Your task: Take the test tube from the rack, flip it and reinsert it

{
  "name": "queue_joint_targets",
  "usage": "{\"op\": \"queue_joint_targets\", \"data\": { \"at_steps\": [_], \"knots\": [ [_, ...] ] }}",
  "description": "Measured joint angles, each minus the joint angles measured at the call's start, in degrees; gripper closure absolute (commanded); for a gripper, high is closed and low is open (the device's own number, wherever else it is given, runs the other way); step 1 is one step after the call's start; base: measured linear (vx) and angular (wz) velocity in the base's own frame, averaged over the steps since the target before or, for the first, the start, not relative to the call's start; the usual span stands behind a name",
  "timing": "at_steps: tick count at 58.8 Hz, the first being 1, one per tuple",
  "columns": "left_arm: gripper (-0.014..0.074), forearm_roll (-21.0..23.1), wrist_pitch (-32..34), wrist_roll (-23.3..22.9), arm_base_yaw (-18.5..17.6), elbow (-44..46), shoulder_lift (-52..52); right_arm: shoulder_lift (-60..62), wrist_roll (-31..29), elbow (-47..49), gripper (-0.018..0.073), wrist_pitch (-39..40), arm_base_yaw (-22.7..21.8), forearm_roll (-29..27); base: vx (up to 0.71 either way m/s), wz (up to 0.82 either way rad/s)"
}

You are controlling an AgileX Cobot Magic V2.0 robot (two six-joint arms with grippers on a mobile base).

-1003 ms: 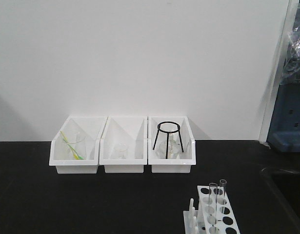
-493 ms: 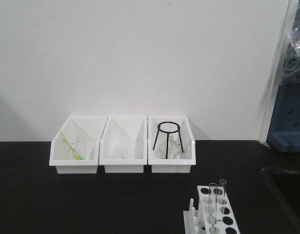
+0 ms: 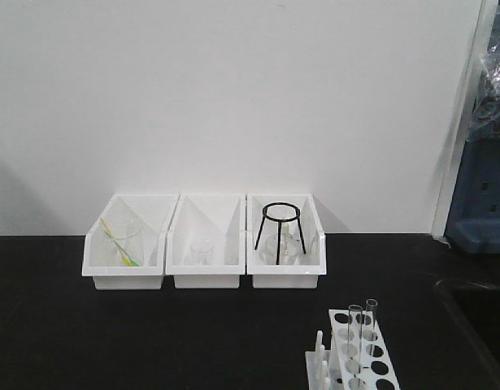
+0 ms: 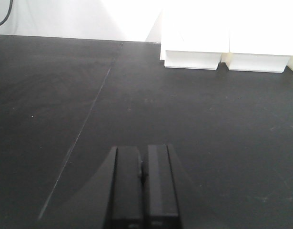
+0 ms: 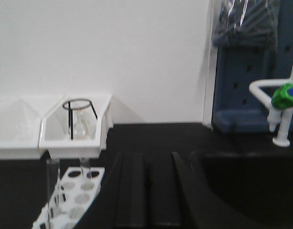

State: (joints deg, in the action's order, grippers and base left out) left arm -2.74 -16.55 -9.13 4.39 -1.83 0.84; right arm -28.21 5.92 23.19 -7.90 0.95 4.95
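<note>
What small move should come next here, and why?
Probably open the right gripper and ease it left toward the test tubes. Its jaws look shut, the two tubes stand upright in the rack just left of it, and the left gripper, also shut, has only bare table and bins ahead.

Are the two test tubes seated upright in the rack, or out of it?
Seated and upright: in the front view both test tubes rise vertically from holes in the top plate of the rack.
</note>
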Motion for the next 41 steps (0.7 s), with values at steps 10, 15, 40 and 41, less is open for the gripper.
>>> {"op": "queue_joint_targets", "data": {
  "at_steps": [10, 15, 40, 41],
  "knots": [
    [0.0603, 0.0, 0.0, 0.0, 0.0, 0.0, 0.0, -5.4, 0.0, 0.0, 0.0389, -2.2, 0.0, 0.0, 0.00, 0.00],
    [0.0603, 0.0, 0.0, 0.0, 0.0, 0.0, 0.0, -7.1, 0.0, 0.0, 0.0299, -2.2, 0.0, 0.0, 0.00, 0.00],
    [0.0603, 0.0, 0.0, 0.0, 0.0, 0.0, 0.0, -14.7, -0.1, 0.0, 0.0054, 1.9, 0.0, -1.5, 0.00, 0.00],
    [0.0603, 0.0, 0.0, 0.0, 0.0, 0.0, 0.0, -15.5, -0.1, 0.0, 0.0054, 2.6, 0.0, -1.5, 0.00, 0.00]
  ]
}}
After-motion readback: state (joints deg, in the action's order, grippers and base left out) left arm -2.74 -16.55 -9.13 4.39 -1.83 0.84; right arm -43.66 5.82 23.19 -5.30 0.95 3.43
